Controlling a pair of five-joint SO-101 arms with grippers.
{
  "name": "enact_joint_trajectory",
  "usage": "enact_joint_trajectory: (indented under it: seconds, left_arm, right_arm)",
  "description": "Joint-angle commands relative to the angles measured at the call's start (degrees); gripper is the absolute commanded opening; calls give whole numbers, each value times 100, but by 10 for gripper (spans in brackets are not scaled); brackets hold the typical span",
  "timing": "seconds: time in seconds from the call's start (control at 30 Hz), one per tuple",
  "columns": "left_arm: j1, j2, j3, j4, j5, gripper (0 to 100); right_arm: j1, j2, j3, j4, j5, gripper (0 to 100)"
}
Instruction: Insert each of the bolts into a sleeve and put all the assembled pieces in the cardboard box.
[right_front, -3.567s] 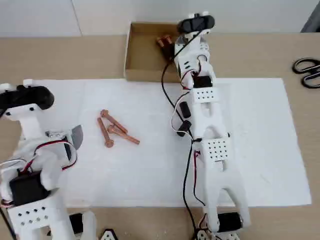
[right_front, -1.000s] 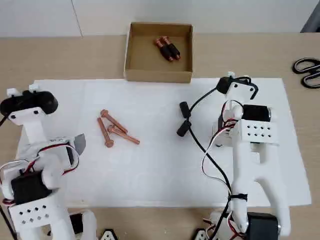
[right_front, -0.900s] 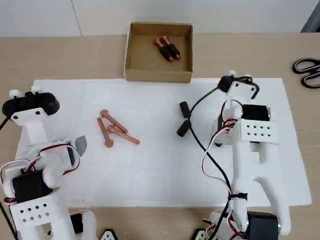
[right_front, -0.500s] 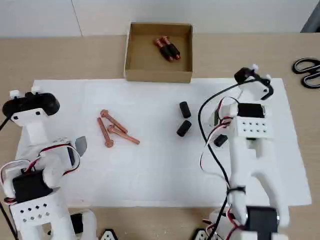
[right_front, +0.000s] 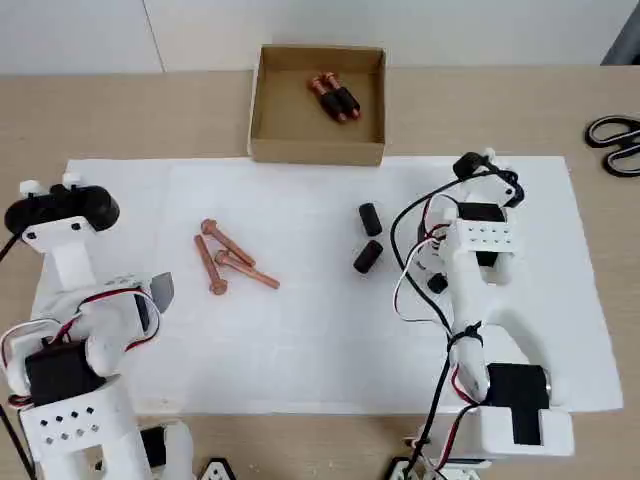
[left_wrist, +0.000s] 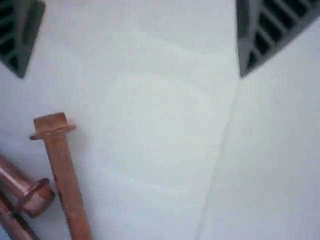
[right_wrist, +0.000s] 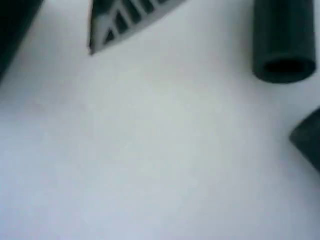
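Three copper bolts (right_front: 230, 260) lie loose on the white sheet (right_front: 300, 340), left of centre. Two black sleeves (right_front: 368, 238) rest near the middle, and a third dark sleeve (right_front: 437, 283) peeks out beside the right arm (right_front: 480, 240). The cardboard box (right_front: 268, 100) at the back holds assembled pieces (right_front: 335, 95). My left gripper (left_wrist: 145, 40) hangs open over bare sheet just short of a bolt (left_wrist: 60, 170). My right gripper (right_wrist: 55, 25) is open and low over the sheet, with nothing between its fingers and a sleeve (right_wrist: 282, 45) close by.
Scissors (right_front: 615, 140) lie on the wooden table at the far right. The white sheet covers most of the working area, with bare stretches along its front and between the bolts and the sleeves.
The right arm has pulled back from the cardboard box and come down over the sheet, right of the sleeves. The left arm has barely shifted.
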Motion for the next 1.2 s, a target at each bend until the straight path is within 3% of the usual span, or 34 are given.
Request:
enact_joint_trajectory:
  seconds: [0.0, 0.7, 0.9, 1.17]
  left_arm:
    - [-9, -88, -13, -26, -53, 258]
    - [-18, -88, -13, -26, -53, 258]
    - [-18, -88, -13, -26, -53, 258]
    - [-18, -88, -13, -26, -53, 258]
  right_arm:
    - [13, -22, -26, -145, -44, 187]
    - [163, 681, -123, -154, -26, 185]
    - [163, 681, -132, -154, -18, 13]
    - [189, 673, -484, -92, 44, 9]
